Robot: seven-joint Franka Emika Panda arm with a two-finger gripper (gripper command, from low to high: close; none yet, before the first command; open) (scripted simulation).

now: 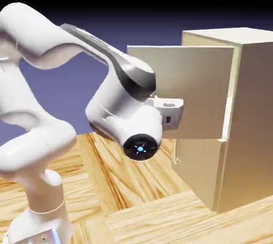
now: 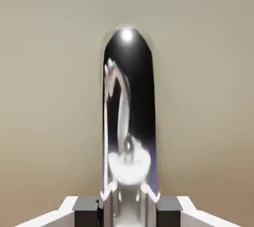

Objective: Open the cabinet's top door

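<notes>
Two views: exterior and hand.
Cabinet (image 1: 250, 125): beige box standing on the wooden table (image 1: 160, 211), at the exterior view's right.
Top door (image 1: 186, 88): swung partly outward from the cabinet front; fills the hand view as flat beige.
Interior: not visible, contents cannot be told.
Lower door (image 1: 200, 171): flush with the front, shut.
Handle (image 2: 128, 122): mirror-bright vertical bar, centred between the fingers (image 2: 87, 206).
Gripper (image 2: 128, 210): at the top door's face, fingers clenched on the handle.

no readable text, labels, numbers, signs
</notes>
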